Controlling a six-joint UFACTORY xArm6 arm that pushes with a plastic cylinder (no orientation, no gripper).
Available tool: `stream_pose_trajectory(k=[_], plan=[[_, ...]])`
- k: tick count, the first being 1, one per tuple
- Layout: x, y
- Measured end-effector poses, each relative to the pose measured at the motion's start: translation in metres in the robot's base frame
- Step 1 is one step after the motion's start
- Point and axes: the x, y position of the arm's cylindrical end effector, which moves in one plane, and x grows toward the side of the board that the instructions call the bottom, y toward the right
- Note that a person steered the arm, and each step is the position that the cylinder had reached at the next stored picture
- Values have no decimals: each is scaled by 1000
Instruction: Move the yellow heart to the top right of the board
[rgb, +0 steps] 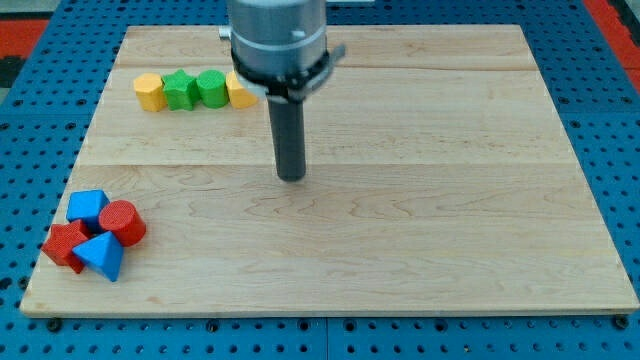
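Observation:
A row of blocks lies at the view's upper left: a yellow block (149, 91), a green star-like block (180, 90), a green round block (211, 88) and a second yellow block (240, 93) partly hidden behind the arm. I cannot tell which yellow block is the heart. My tip (291, 177) rests on the wooden board (420, 200) near its middle, below and to the right of the row and apart from every block.
A cluster sits at the view's lower left: a blue block (88, 207), a red round block (122, 222), a red star-like block (64, 245) and a blue triangular block (101, 256). The board lies on a blue pegboard surface (40, 100).

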Motion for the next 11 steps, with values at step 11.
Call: stream_pose_trajectory(k=[11], plan=[[-127, 75]])
